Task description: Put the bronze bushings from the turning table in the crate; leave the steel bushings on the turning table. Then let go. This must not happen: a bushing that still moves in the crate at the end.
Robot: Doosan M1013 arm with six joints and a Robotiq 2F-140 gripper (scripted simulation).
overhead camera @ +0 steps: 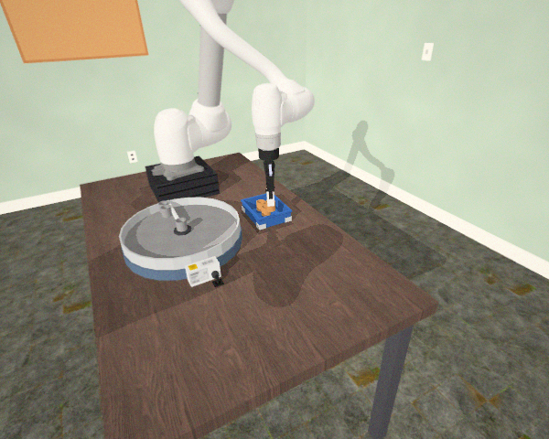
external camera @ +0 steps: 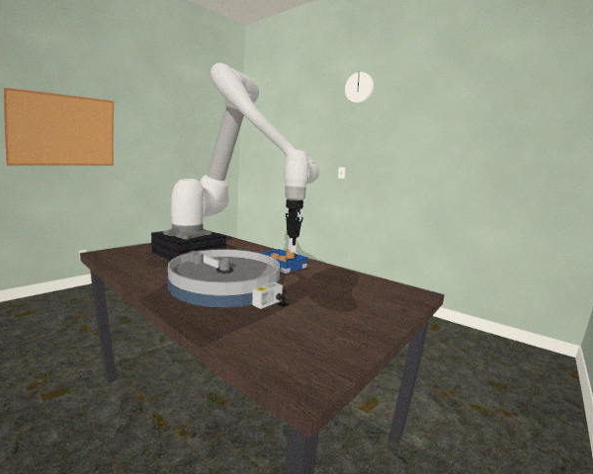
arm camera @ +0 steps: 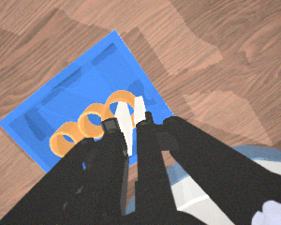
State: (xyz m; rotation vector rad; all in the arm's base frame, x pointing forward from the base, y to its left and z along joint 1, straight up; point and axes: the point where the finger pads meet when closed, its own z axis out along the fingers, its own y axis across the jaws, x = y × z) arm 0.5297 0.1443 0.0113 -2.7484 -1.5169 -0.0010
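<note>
My gripper (overhead camera: 270,200) (external camera: 293,248) (arm camera: 133,111) is shut on the wall of a bronze bushing (overhead camera: 269,208) (external camera: 290,254) (arm camera: 116,97), one white fingertip inside the ring and one outside. It holds the ring low inside the blue crate (overhead camera: 278,219) (external camera: 296,264) (arm camera: 47,96). Two more bronze bushings lie in the crate: a middle one (arm camera: 84,123) beside the held ring and an outer one (arm camera: 56,146). Whether the held ring touches the crate floor is hidden. Grey steel pieces (overhead camera: 165,208) (external camera: 197,257) stand near the back wall of the turning table (overhead camera: 170,262) (external camera: 214,286); their number is unclear. No bronze shows there.
A grey hub (overhead camera: 181,224) (external camera: 224,265) stands mid-turntable, with a white bar (overhead camera: 173,213) (external camera: 211,261) near it. A white box (overhead camera: 202,272) (external camera: 267,295) is at the turntable's front. The black robot base (overhead camera: 182,181) (external camera: 187,243) is behind. The turntable's raised rim lies beside the crate.
</note>
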